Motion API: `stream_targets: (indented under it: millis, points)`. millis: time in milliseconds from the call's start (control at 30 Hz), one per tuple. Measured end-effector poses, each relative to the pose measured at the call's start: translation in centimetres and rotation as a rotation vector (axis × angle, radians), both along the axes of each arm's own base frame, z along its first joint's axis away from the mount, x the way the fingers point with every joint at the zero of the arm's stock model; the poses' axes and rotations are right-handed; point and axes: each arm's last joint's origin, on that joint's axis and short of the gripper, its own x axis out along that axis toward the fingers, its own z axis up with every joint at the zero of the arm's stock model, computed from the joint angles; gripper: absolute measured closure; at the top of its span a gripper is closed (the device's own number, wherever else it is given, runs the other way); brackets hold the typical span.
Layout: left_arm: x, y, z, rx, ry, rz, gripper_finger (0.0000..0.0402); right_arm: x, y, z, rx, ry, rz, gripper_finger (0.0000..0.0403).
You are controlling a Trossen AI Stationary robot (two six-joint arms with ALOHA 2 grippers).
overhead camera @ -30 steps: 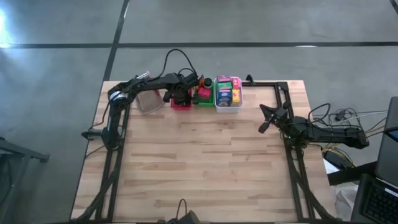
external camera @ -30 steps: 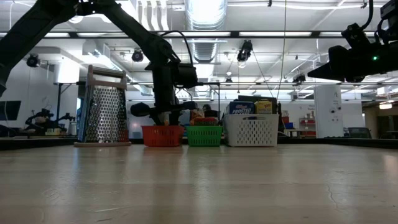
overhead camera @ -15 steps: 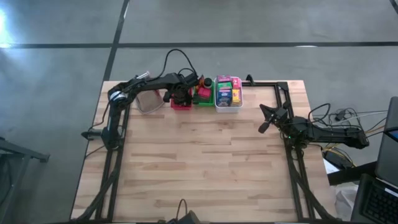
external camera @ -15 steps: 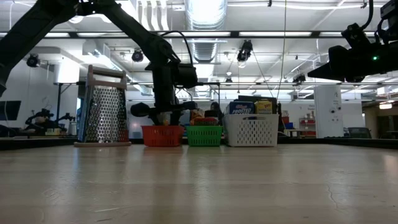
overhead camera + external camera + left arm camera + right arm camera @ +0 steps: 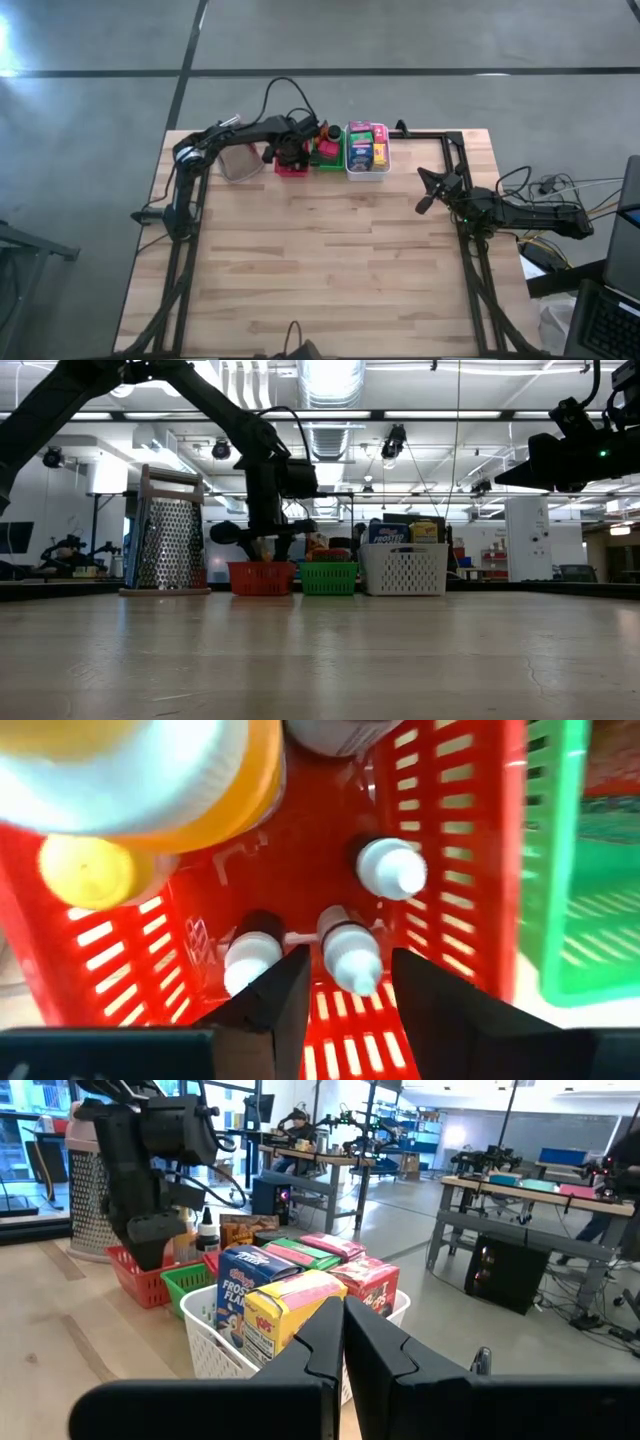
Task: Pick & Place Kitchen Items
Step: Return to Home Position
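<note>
The left gripper (image 5: 290,160) hangs just above the red slotted plastic basket (image 5: 260,578) at the far edge of the pale wooden table (image 5: 330,270). Its jaws are spread apart and hold nothing. On the basket's floor below them lie three small white-capped bottles (image 5: 390,868), two side by side and one a little apart. Beside them are a round yellow cap (image 5: 85,870) and a larger orange bottle with a white top (image 5: 150,770).

Touching the red basket's right side is a green slotted plastic basket (image 5: 329,578). Right of that is a white slotted plastic basket (image 5: 405,570) packed with upright colourful cardboard boxes (image 5: 290,1305). A metal box grater (image 5: 170,540) stands left of the red basket.

The right gripper (image 5: 425,192) waits above the table's right edge, well apart from the baskets, its jaws pressed together on nothing.
</note>
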Motion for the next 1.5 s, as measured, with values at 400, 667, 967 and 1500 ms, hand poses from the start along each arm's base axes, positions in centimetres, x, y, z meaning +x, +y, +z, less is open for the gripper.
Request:
stream_targets:
  millis: [400,667,967,1500]
  points:
    - [0.8,-0.8,3.3,0.042,0.055,-0.019,0.0254,0.0,0.0,0.0,0.0,0.0,0.0,0.0394]
    - [1.2,-3.7,9.9,0.187,0.059,-0.078,0.0255,0.0,0.0,0.0,0.0,0.0,0.0,0.0394]
    - [-0.5,-14.1,16.8,0.547,0.064,-0.37,0.0324,0.0,0.0,0.0,0.0,-0.001,0.0,0.0394]
    - [-11.5,-20.1,26.8,0.731,-0.321,-0.623,0.0399,0.0,0.0,0.0,0.0,-0.001,0.0,0.0394]
